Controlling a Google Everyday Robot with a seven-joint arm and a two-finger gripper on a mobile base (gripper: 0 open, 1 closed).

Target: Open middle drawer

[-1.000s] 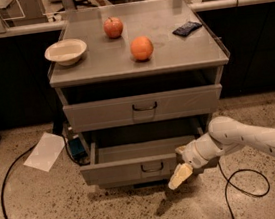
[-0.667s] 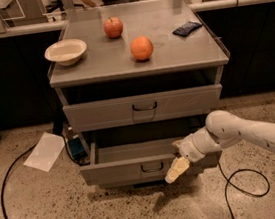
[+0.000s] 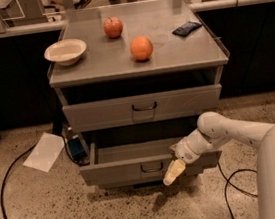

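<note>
The middle drawer (image 3: 115, 172) is a grey metal drawer with a small dark wire handle (image 3: 152, 168). It stands pulled out from the cabinet, with its inside showing behind the front. My gripper (image 3: 172, 173), cream-tipped on a white arm (image 3: 231, 132), hangs at the drawer's front just right of the handle, pointing down and left. It is off the handle. The wider grey drawer (image 3: 103, 114) above it sits further in.
On the cabinet top (image 3: 96, 66) are a white bowl (image 3: 65, 51), a red apple (image 3: 113, 27), an orange (image 3: 141, 48) and a dark packet (image 3: 187, 28). A white paper (image 3: 44, 151), a blue object (image 3: 75, 147) and black cables (image 3: 7, 189) lie on the floor.
My gripper has shifted a little to the left along the drawer's front, nearer the handle. The drawer has stayed pulled out.
</note>
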